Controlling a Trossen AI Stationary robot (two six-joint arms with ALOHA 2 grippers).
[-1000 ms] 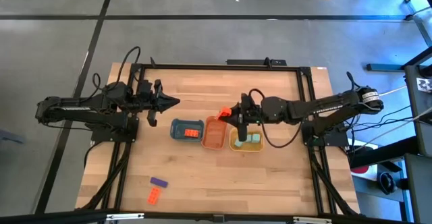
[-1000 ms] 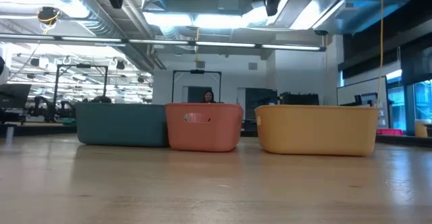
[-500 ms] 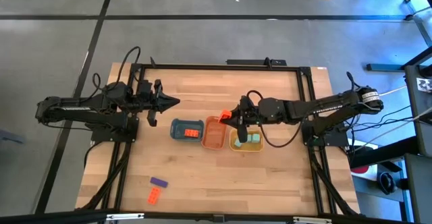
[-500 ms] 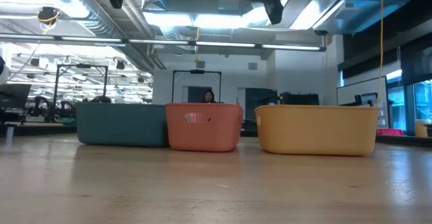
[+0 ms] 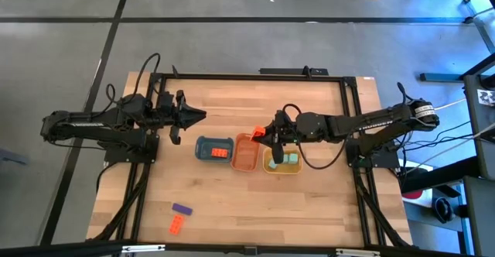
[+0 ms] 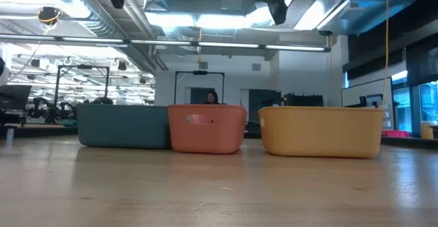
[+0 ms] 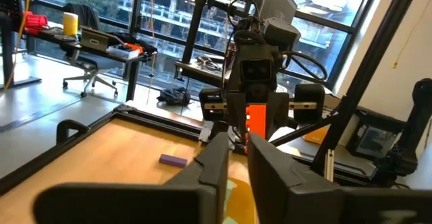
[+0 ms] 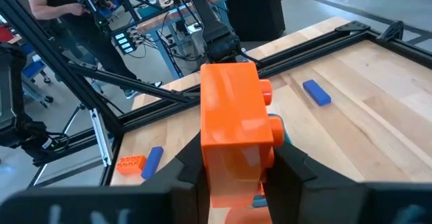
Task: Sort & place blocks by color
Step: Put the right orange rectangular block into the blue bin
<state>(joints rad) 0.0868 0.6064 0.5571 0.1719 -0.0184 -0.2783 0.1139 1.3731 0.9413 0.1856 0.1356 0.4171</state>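
Right gripper (image 5: pixel 261 132) pinches my orange-red block (image 5: pixel 256 131) above the orange tray (image 5: pixel 246 164); left gripper (image 5: pixel 203 118) waits far left, fingers nearly together.

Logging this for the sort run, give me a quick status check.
Right gripper shut on orange-red block, above orange tray. Left gripper idle, table's left. Nothing in the way.

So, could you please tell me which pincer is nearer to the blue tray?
Left, narrowly. The left pincer hovers just beyond the blue tray, toward the table's far side; the right pincer holds an orange-red block over the orange tray beside it.
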